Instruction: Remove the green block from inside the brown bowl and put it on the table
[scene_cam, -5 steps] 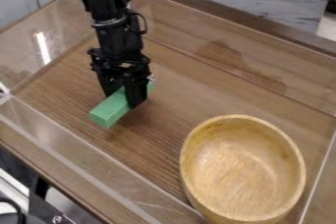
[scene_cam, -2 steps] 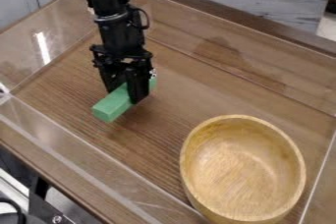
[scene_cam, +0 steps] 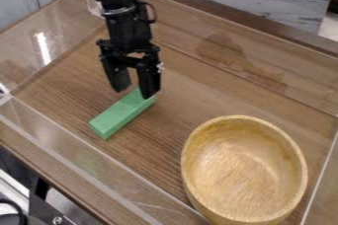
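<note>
The green block [scene_cam: 118, 116] lies flat on the table [scene_cam: 224, 81], left of the brown bowl [scene_cam: 246, 175]. The bowl is at the lower right with nothing in it. My black gripper [scene_cam: 132, 83] hangs just above the block's far end, its two fingers spread apart and holding nothing. The arm rises from it toward the top left.
Low clear acrylic walls [scene_cam: 40, 120] run along the table's left and front edges. A grey wall stands behind the table at the top right.
The gripper has opened and let go of the green block, which now lies flat on the table. The gripper has risen slightly above it.
</note>
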You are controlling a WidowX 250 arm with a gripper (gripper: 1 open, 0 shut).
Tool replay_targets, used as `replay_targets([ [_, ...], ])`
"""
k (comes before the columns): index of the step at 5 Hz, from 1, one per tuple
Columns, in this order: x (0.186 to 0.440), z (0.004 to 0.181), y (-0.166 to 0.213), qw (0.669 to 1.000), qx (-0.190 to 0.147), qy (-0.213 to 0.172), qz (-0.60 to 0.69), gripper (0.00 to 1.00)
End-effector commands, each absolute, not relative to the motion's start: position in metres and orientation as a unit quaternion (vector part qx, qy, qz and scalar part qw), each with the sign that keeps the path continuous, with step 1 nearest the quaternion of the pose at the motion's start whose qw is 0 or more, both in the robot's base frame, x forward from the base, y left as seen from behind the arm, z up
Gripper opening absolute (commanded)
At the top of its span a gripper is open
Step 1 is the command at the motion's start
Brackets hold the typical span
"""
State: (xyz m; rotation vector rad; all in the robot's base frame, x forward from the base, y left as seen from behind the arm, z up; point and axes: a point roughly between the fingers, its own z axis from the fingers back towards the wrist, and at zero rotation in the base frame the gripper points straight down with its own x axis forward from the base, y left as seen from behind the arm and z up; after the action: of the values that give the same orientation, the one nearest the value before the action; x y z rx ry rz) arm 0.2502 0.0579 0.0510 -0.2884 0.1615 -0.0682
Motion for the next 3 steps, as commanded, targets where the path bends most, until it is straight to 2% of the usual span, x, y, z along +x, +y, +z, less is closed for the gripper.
replay_targets([
  [1,0.268,0.068,0.056,0.989,-0.135,0.051,-0.042,1.00],
  [3,0.283,0.075,0.047,0.988,-0.138,0.041,-0.050,1.00],
])
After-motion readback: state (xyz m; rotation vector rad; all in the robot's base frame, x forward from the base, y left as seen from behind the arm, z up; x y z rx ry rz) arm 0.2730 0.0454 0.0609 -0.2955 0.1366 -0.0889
